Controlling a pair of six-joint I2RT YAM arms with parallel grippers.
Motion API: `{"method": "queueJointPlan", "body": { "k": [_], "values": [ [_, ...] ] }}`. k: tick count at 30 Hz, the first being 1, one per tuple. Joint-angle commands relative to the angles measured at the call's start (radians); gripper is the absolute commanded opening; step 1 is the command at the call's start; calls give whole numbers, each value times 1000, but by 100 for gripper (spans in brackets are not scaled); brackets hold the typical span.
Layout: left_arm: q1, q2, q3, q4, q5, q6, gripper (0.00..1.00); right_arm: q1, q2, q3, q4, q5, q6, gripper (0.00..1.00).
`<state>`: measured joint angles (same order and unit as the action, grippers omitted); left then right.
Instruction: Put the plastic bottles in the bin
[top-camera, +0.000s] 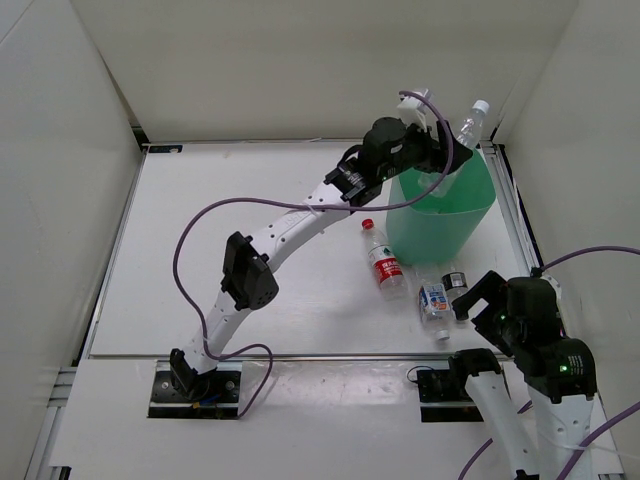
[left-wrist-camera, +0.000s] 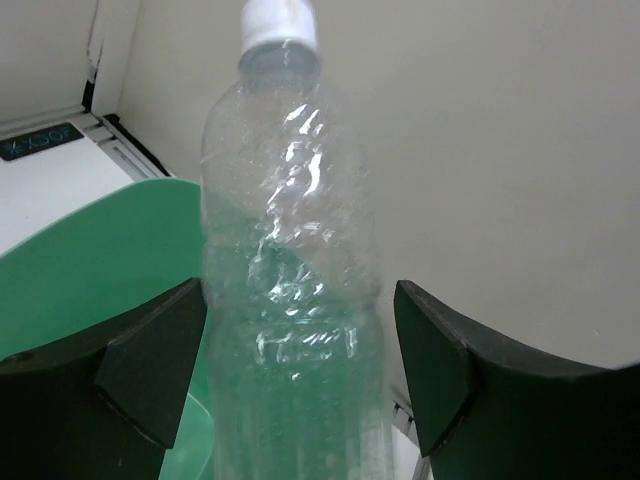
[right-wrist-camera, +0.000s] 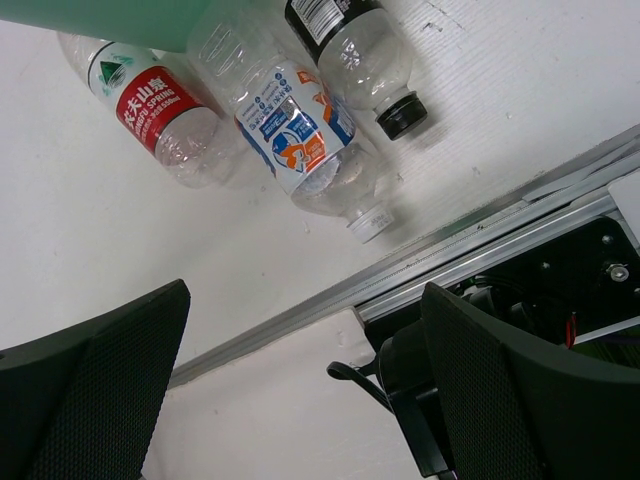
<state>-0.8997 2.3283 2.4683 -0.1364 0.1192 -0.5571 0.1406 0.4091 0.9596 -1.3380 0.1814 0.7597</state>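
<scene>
White walls enclose a white table (top-camera: 250, 250), with the mint-green bin (top-camera: 440, 225) at its far right. The left gripper (top-camera: 445, 155) presents the white-capped bottle (top-camera: 468, 128) over the bin's open mouth, tilted cap-up toward the back wall. The bottle stands between the fingers, but we cannot tell whether they clamp it or stand just off it. The right gripper (right-wrist-camera: 305, 290) hangs wide open and empty over the near table edge. The red-capped bottle (top-camera: 383, 262), the blue-white labelled bottle (top-camera: 433, 300) and the short black-capped bottle (top-camera: 456, 280) lie on the table near the bin. We judge the main risk a drop so near the rim: the light bottle could strike the rim and tumble behind the bin.
</scene>
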Motion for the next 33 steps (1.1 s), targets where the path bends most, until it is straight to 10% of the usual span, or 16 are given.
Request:
{"method": "queueJointPlan", "body": {
  "k": [1, 11, 21, 28, 33],
  "values": [
    [-10, -32, -37, 26, -26, 26, 87, 7, -10, 31, 0, 21, 3, 100],
    [-10, -237, -204, 26, -82, 105, 100, 7, -20, 31, 0, 12, 3, 100],
    [254, -860, -1122, 26, -37, -236, 100, 7, -49, 22, 0, -22, 3, 100],
    [347, -620, -1163, 26, 512, -334, 100, 7, -49, -7, 0, -65, -7, 100],
    [317, -463, -1141, 26, 589, -365, 100, 7, -49, -16, 10, -74, -7, 100]
  ]
}}
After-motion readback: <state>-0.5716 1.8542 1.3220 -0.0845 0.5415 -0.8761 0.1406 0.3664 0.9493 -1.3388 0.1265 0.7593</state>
